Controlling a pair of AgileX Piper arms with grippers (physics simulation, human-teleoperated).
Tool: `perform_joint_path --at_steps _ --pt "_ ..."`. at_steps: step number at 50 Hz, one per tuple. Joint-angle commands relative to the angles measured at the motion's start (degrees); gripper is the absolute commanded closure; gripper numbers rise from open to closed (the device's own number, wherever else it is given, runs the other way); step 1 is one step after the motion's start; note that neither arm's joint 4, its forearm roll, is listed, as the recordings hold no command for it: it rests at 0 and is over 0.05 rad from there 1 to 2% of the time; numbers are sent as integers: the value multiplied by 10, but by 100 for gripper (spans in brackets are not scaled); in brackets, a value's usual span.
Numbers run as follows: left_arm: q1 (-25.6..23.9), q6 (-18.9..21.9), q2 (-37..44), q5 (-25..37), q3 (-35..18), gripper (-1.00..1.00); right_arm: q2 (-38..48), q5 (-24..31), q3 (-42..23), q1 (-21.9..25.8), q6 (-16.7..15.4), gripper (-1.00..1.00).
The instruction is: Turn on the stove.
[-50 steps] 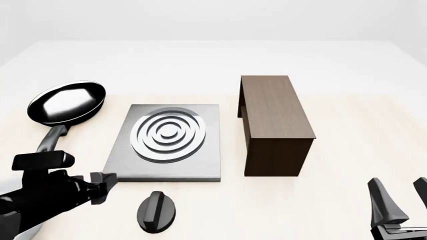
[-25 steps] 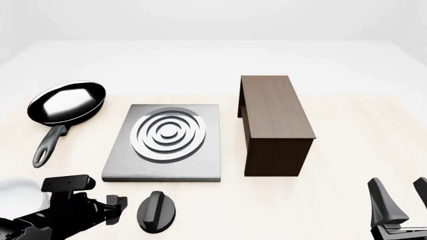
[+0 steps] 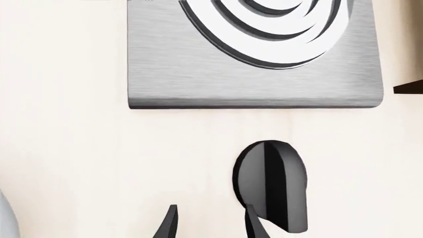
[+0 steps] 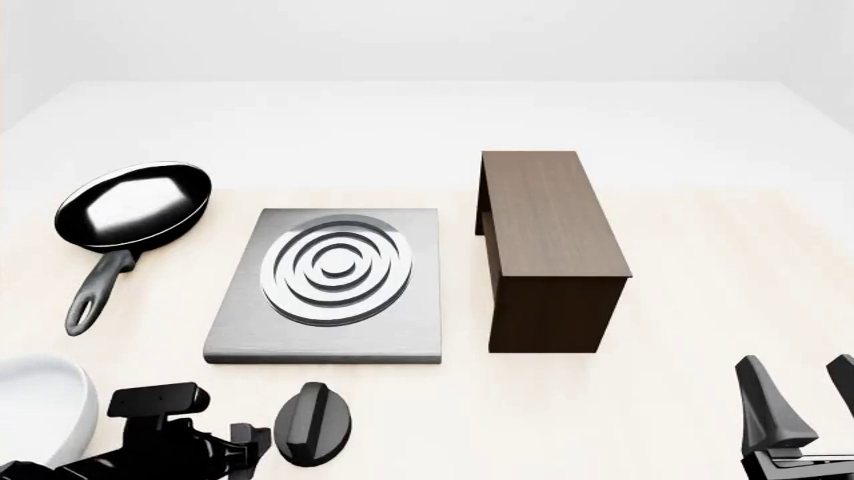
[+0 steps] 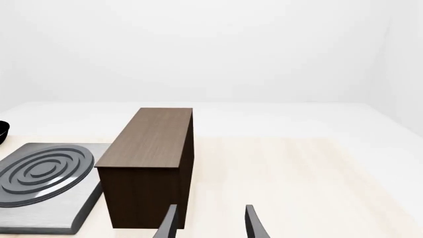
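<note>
The stove is a brushed-grey slab (image 4: 416, 335) with a ringed silver burner (image 4: 339, 265), left of centre on the table. Its black teardrop knob (image 4: 314, 423) lies on the table just in front of the slab. My left gripper (image 4: 254, 440) is low at the front, just left of the knob. In the left wrist view the left gripper (image 3: 211, 212) is open and empty; one fingertip (image 3: 253, 220) is right beside the knob (image 3: 272, 191), which lies outside the gap, with the slab (image 3: 198, 84) beyond. My right gripper (image 4: 798, 368) is open and empty at the front right, also in its own wrist view (image 5: 211, 209).
A tall dark-brown wooden block (image 4: 547, 245) stands right of the stove, also in the right wrist view (image 5: 148, 163). A black frying pan (image 4: 134, 205) lies at the left with its handle pointing forward. A white bowl (image 4: 40, 415) sits at the front left.
My left arm has moved back toward the front edge and to the right, from beside the pan handle to just left of the knob. The right arm has not moved.
</note>
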Motion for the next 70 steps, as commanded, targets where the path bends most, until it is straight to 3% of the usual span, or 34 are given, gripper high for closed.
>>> perform_joint_path --at_steps 1,7,14,29,32,34,39,40,43,44,48,56,70 --pt "-22 -14 -11 13 -9 -100 0 0 0 0 0 -100" --pt "-41 -23 -22 31 -21 -100 0 0 0 0 0 -100" --pt "-38 -11 2 20 -31 -100 0 0 0 0 0 -100" --pt "-66 -38 62 -18 -58 -100 0 0 0 0 0 -100" --pt "-105 -88 84 -44 -56 -100 0 0 0 0 0 -100" --pt "-106 -88 83 -39 -60 -100 0 0 0 0 0 -100" --pt "-157 -158 105 -73 -45 -100 0 0 0 0 0 -100" --pt "-151 -148 102 -67 -48 -100 0 0 0 0 0 -100" --pt "-174 -181 105 -79 -39 -100 0 0 0 0 0 -100" --pt "-194 -211 108 -93 -29 -100 0 0 0 0 0 -100" --pt "-198 -223 96 -88 -25 -100 0 0 0 0 0 -100" --pt "-191 -222 86 -85 -15 -100 0 0 0 0 0 -100" --pt "-150 -173 3 1 -21 -100 0 0 0 0 0 -100"
